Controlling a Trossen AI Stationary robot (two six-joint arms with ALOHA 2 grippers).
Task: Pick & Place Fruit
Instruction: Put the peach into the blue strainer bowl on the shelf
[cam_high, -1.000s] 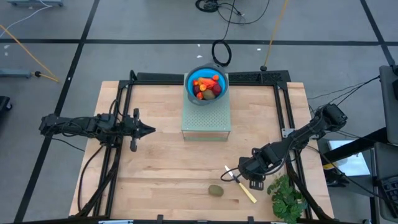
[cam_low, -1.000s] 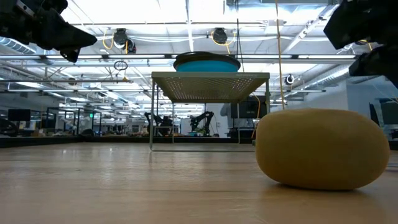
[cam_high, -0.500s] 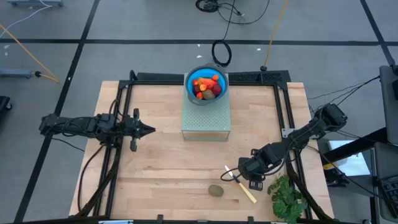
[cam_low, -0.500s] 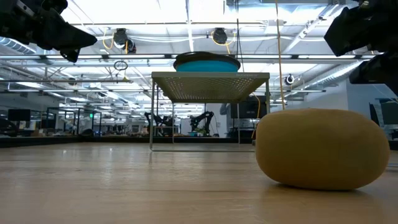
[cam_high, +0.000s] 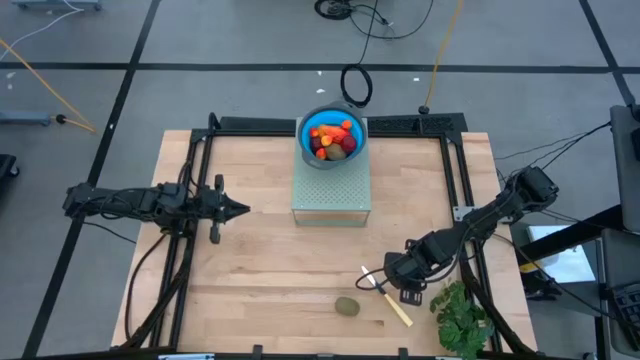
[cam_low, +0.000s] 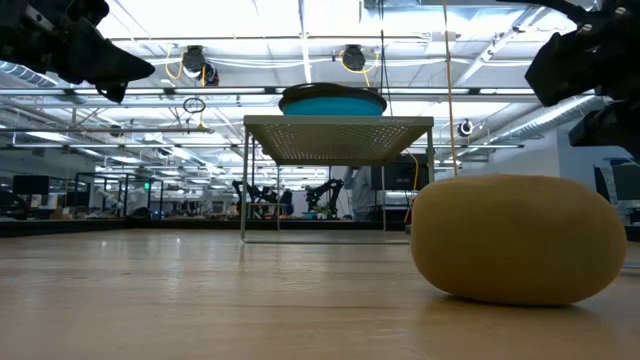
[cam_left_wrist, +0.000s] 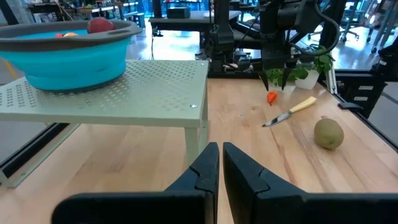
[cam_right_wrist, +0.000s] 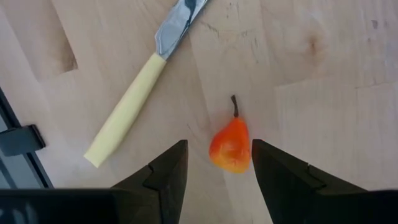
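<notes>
Writing or brand marks are nowhere legible on anything in view. Largest is the wooden table (cam_high: 260, 270), framed by black rails, with a pale green perforated stand (cam_high: 332, 195) at the middle of its far edge. On that stand sits a blue bowl (cam_high: 332, 137) holding most of the fruit (cam_high: 333, 140): red, orange and brownish pieces heaped together. A green leafy bunch (cam_high: 461, 315) lies at the near right corner, partly over the table's edge. Just beside it, toward the middle of the near edge, a long cream-handled knife (cam_right_wrist: 142, 84) lies flat with its blade pointing away from the corner. A brown-green kiwi (cam_high: 346, 306) rests alone close to the near edge, near the knife's blade but apart from it; in the low view it fills the foreground and hides part of what lies behind. Smallest is a tiny orange-red pear (cam_right_wrist: 231, 144), lying on the bare wood just beside the knife without touching it. The right gripper (cam_right_wrist: 217, 168) hangs directly over this pear, its fingers spread to either side and not touching the fruit. The left gripper (cam_high: 238, 209) waits above the left part of the table, fingers pressed together and holding nothing, pointing toward the stand.
</notes>
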